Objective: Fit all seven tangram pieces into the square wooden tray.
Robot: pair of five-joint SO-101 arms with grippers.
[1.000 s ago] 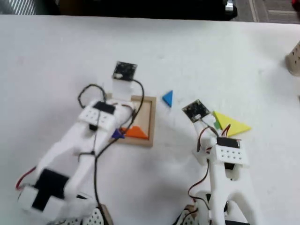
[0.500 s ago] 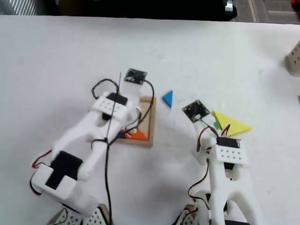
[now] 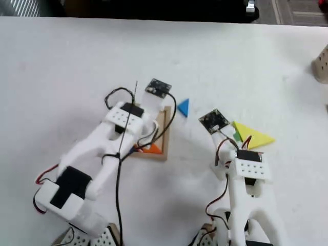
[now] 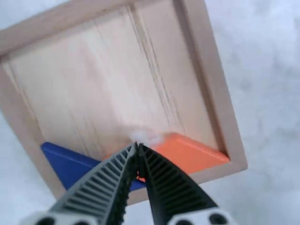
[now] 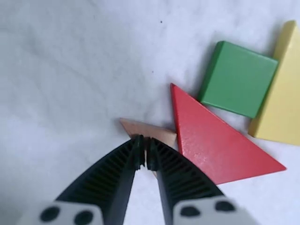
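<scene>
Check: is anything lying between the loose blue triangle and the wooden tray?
Nothing lies on the table between the blue triangle and the wooden tray. The left gripper hangs shut over the tray near the orange piece, but much of the floor is bare.

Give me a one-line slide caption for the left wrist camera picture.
Left claw, shut, over the wooden tray holding a blue piece and an orange piece.

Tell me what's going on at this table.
Two arms share a tangram puzzle. The left gripper, shut, hangs over the wooden tray, which holds an orange parallelogram and a blue piece. The right gripper, shut, is over a tan triangle beside the red triangle, green square and yellow triangle.
</scene>
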